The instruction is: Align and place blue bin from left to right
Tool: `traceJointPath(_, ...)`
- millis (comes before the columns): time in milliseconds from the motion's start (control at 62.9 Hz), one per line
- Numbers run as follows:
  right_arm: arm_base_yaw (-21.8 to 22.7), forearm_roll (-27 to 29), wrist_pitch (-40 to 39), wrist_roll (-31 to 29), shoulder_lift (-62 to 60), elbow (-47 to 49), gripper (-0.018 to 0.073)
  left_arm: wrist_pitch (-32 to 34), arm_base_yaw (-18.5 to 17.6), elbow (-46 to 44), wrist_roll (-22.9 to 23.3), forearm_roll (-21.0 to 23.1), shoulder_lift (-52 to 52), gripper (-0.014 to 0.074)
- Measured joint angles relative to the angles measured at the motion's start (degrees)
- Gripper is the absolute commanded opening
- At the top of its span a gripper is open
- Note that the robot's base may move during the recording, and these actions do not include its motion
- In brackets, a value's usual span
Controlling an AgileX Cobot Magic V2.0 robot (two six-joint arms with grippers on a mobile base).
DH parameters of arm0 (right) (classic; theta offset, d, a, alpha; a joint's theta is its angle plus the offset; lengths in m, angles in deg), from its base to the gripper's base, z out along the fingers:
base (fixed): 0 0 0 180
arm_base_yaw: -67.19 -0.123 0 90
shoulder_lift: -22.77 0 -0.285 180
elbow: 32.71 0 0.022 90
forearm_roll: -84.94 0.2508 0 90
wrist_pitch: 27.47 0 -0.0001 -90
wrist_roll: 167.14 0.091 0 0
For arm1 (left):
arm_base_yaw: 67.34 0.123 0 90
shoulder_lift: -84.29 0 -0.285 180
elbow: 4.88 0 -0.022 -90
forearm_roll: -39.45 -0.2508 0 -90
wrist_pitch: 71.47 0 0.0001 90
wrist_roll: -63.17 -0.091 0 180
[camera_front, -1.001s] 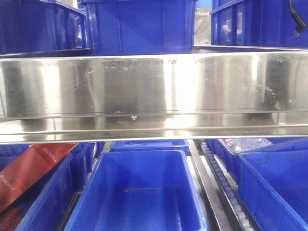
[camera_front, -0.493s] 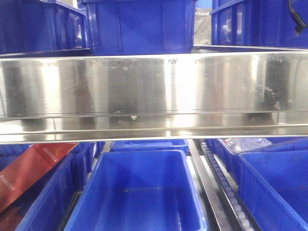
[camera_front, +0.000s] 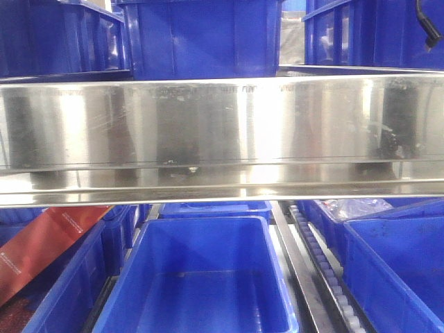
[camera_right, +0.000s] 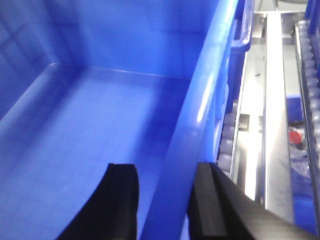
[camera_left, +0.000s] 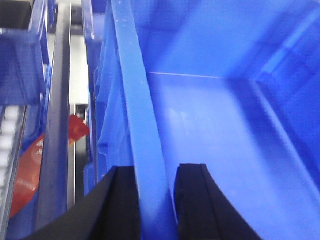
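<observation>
An empty blue bin (camera_front: 201,223) sits in the middle of the lower shelf in the front view; neither gripper shows there. The left wrist view shows my left gripper (camera_left: 155,171) astride another bin's left wall rim (camera_left: 135,100), one black finger outside and one inside, both pressed against the rim. My right gripper (camera_right: 165,171) straddles the right wall rim (camera_right: 210,90) the same way in the right wrist view, its fingers tight on the plastic. The bin's floor is bare.
A wide steel shelf beam (camera_front: 222,139) crosses the front view, with more blue bins (camera_front: 201,38) above it. Neighbouring bins stand left (camera_front: 69,284) and right (camera_front: 395,270); the left one holds a red package (camera_front: 48,243). Roller rails (camera_front: 326,270) flank the middle bin.
</observation>
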Motion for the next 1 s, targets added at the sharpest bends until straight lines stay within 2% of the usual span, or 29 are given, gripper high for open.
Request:
traceJointPath(493,2.73,0.46,-0.27,0.00,6.26,0.00,-0.0153,-3.98,0.00,0.00,0.12,0.43,-9.03,-0.0111)
traceJointPath(779,2.49,1.87,-4.55,-0.45,10.57,0.10,-0.0153,-2.28,-0.22,0.00,-0.39,-1.20,-11.69,-0.0100)
traceJointPath(842,2.49,1.95,-4.55,-0.45,11.56,0.10,-0.0141,-2.28,-0.31,0.00,-0.39,-1.20,-11.96,-0.0055)
traceJointPath(890,2.49,1.95,-4.55,-0.45,12.01,0.10,-0.0094,-2.28,-0.31,-0.11,-0.39,-1.35,-12.21,0.0015)
traceJointPath(954,2.49,1.95,-4.57,-0.45,12.25,0.10,0.0007,-2.28,-0.31,-0.11,-0.39,-1.44,-12.46,0.0147)
traceJointPath(1001,2.49,1.95,-4.57,-0.45,12.25,0.10,0.0139,-2.28,-0.31,-0.11,-0.63,-1.44,-12.54,0.0279)
